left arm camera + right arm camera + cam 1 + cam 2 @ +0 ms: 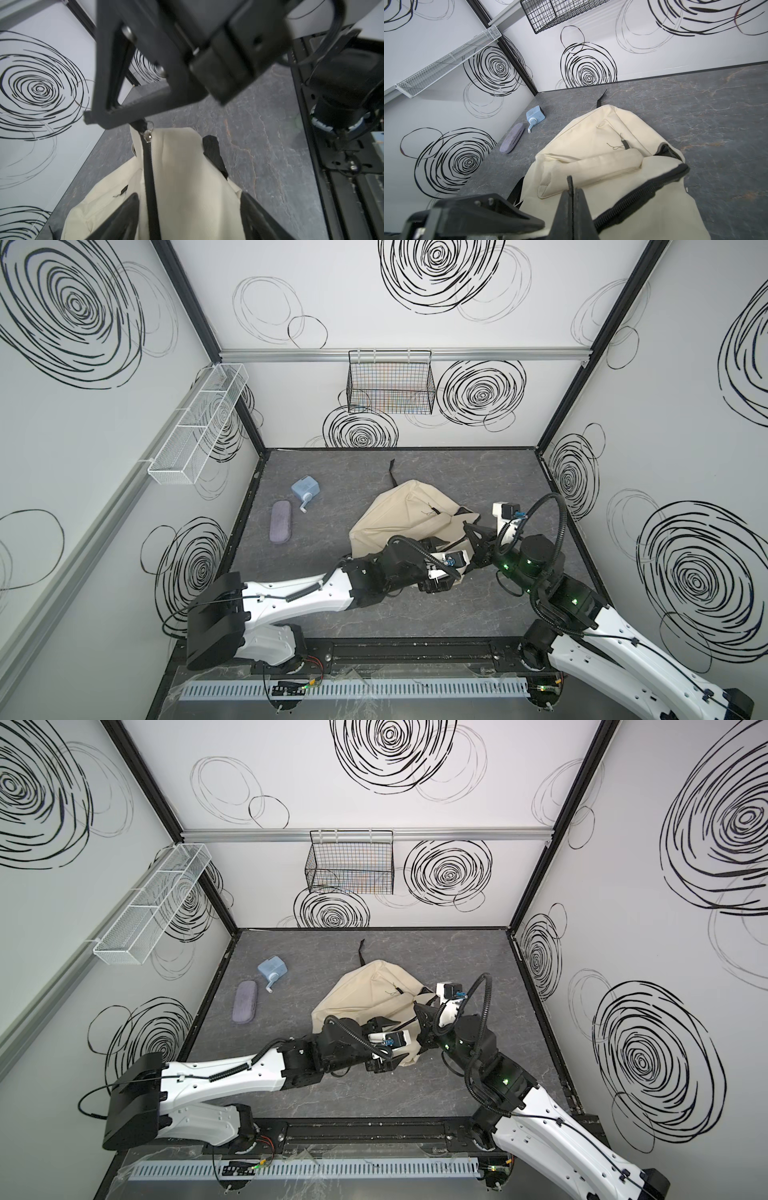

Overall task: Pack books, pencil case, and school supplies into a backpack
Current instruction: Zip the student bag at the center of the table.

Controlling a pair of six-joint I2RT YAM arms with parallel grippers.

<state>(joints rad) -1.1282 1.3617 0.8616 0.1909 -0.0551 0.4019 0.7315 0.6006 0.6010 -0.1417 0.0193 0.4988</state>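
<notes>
The cream backpack (399, 510) (361, 990) lies slumped mid-table, its black zip (150, 187) partly undone. My right gripper (572, 191) (467, 526) is shut at the bag's near-right end. My left gripper (189, 195) is open over the bag's near edge, with its fingers (128, 212) standing either side of the zip and cream fabric. The purple pencil case (280, 521) (511, 138) and the light blue sharpener (306, 489) (535, 115) lie apart at the far left. The books are out of view.
A black wire basket (390, 383) hangs on the back wall and a white mesh shelf (199, 423) on the left wall. A black strap (392, 472) trails behind the bag. Both arms crowd the bag's near-right side.
</notes>
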